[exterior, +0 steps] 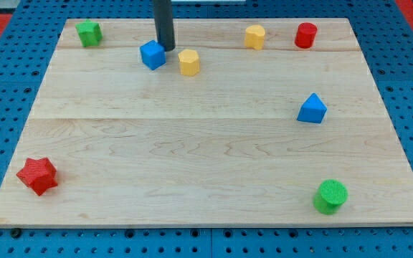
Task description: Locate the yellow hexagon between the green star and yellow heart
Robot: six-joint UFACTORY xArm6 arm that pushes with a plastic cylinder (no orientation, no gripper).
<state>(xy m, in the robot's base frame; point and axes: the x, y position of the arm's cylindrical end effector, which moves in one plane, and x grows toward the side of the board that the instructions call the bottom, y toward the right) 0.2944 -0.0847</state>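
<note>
The yellow hexagon (188, 62) sits near the view's top, left of centre. The green star (88, 33) is at the top left corner of the board. The yellow heart (254, 36) is at the top, right of centre. My tip (165, 48) stands between a blue cube (153, 54) and the yellow hexagon, just right of the cube's top and a little up and left of the hexagon. The dark rod rises out of the view's top.
A red cylinder (305, 35) stands right of the yellow heart. A blue triangle (312, 109) is at the right middle. A green cylinder (330, 196) is at the bottom right and a red star (37, 175) at the bottom left. The wooden board (206, 165) lies on blue pegboard.
</note>
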